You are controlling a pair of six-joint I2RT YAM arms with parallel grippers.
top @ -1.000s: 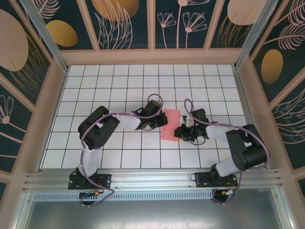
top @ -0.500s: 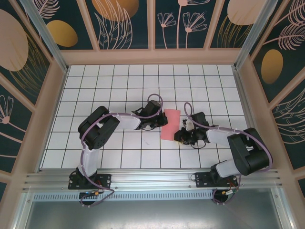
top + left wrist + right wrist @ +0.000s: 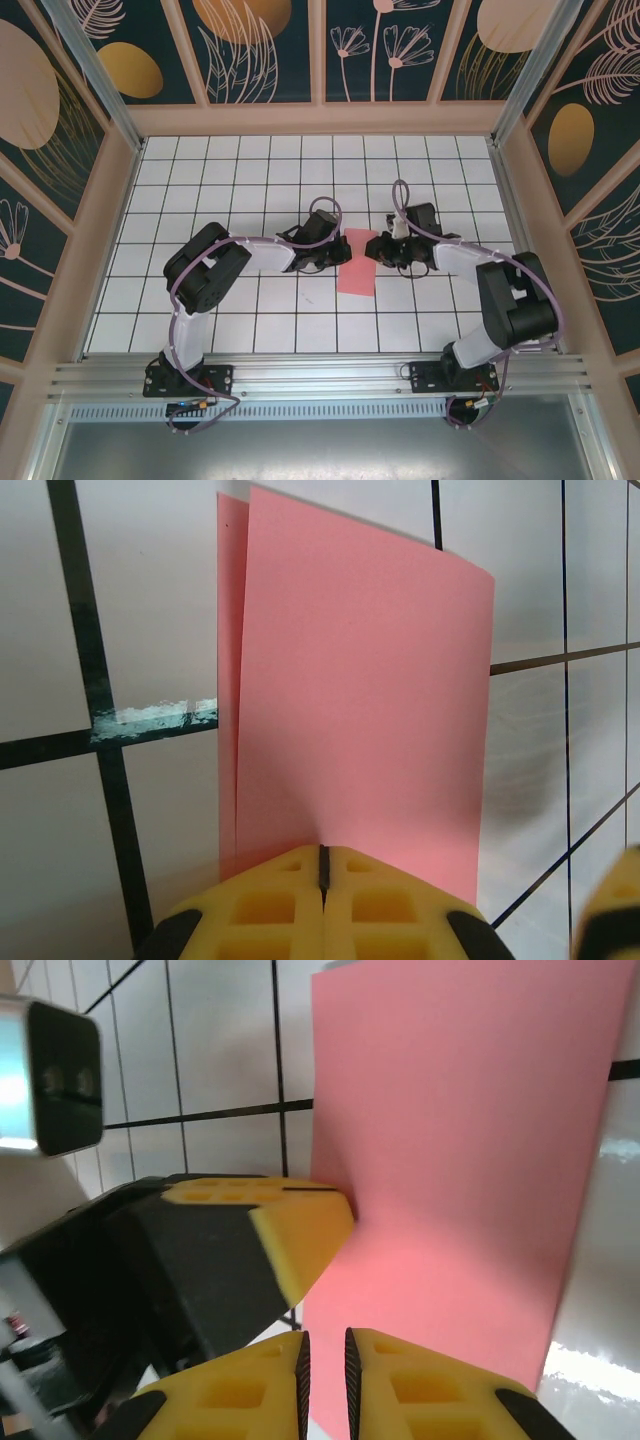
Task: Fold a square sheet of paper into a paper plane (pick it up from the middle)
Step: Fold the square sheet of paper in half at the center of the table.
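The square sheet of paper (image 3: 357, 266), salmon pink, lies on the table folded in half into a tall narrow rectangle; two layers show at its left edge in the left wrist view (image 3: 360, 680). My left gripper (image 3: 338, 258) is shut on the middle of the sheet's left edge (image 3: 323, 865). My right gripper (image 3: 373, 248) is at the upper part of the sheet's right edge. Its jaws (image 3: 325, 1360) stand a narrow gap apart over the pink paper (image 3: 470, 1160), with nothing between them. The left gripper's yellow fingertip (image 3: 300, 1230) shows just beyond them. The paper plane is out of view.
White grid tiles with black lines cover the table (image 3: 250, 190). Patterned walls enclose it on three sides, and a metal rail (image 3: 320, 370) runs along the near edge by the arm bases.
My right gripper has moved away from the near right edge of the sheet, up towards its far right corner. The left gripper and the paper have stayed still.
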